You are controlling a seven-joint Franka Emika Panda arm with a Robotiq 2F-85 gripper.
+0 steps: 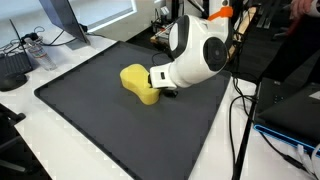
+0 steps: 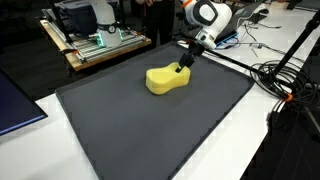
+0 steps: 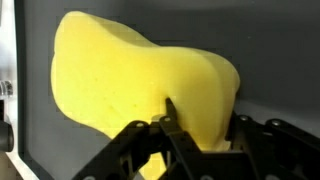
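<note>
The gripper is closing around one end of the yellow sponge [image 3: 120, 70]; bean-shaped, thick, flat on black mat [image 3: 275, 50].

A yellow sponge [image 2: 167, 80], waisted like a peanut, lies flat on the dark mat [image 2: 150, 130].

White table [image 2: 45, 150], dark mat [image 2: 150, 130], cluttered wooden bench [image 2: 100, 48]

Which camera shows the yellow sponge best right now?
An exterior view: the sponge lies nearly whole on the mat. In an exterior view the arm covers one end. The wrist view crops it, with the gripper at its edge.
</note>
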